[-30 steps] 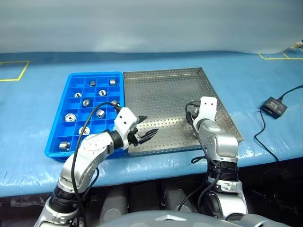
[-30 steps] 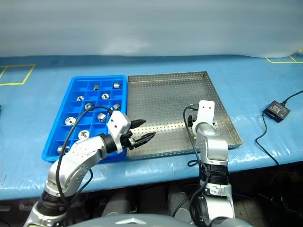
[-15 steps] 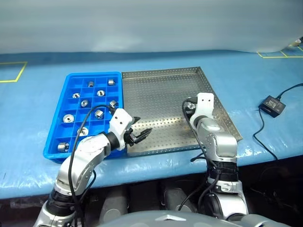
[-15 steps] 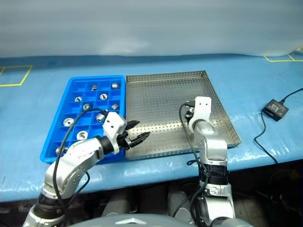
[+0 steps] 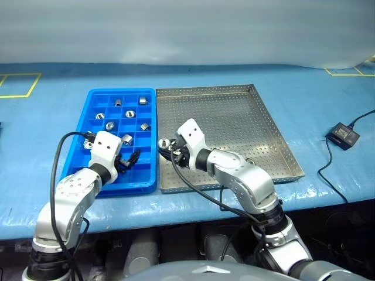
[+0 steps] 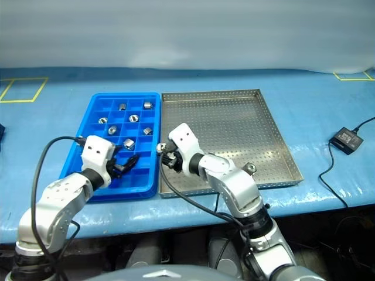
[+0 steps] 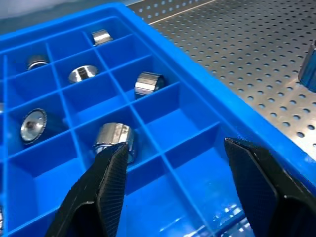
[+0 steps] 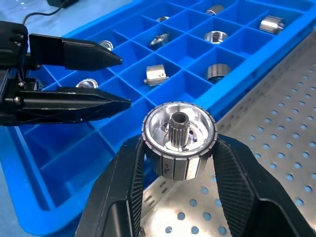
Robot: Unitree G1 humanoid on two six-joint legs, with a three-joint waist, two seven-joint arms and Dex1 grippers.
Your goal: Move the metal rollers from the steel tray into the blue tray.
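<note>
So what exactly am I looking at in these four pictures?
A two-armed robot at a blue-covered table. Two pictures come from cameras in its head, looking down over its arms; the other two from a camera on each wrist. On the table lie a blue tray with small compartments, several holding metal rollers, and beside it a perforated steel tray. A small black box with a cable sits off to the right. The right hand grips one roller near the edge where the trays meet. The left hand hangs open over the blue tray, holding nothing.
</note>
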